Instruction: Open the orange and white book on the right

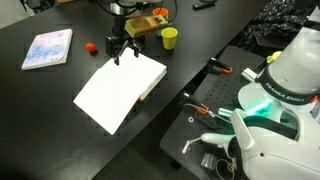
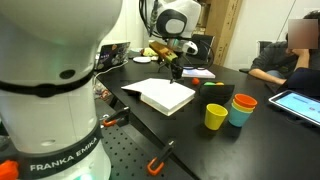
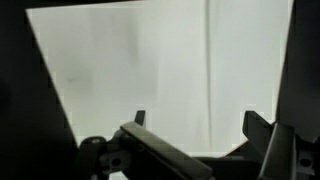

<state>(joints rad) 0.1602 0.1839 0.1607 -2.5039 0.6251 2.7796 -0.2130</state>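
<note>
The orange and white book (image 1: 118, 88) lies open on the black table, showing plain white pages; it also shows in an exterior view (image 2: 165, 95). Its cover is hidden underneath. My gripper (image 1: 122, 50) hovers just above the book's far edge, fingers pointing down; it also appears in an exterior view (image 2: 175, 70). In the wrist view the white pages (image 3: 160, 70) fill the frame, and my gripper (image 3: 196, 122) has its two dark fingertips apart with nothing between them.
A thin pale blue-white book (image 1: 48, 48) lies at the table's far left, a small red object (image 1: 90, 46) near it. A yellow cup (image 1: 169, 38) stands to the right of the gripper. Yellow (image 2: 216, 116), blue and orange cups (image 2: 242, 106) stand nearby.
</note>
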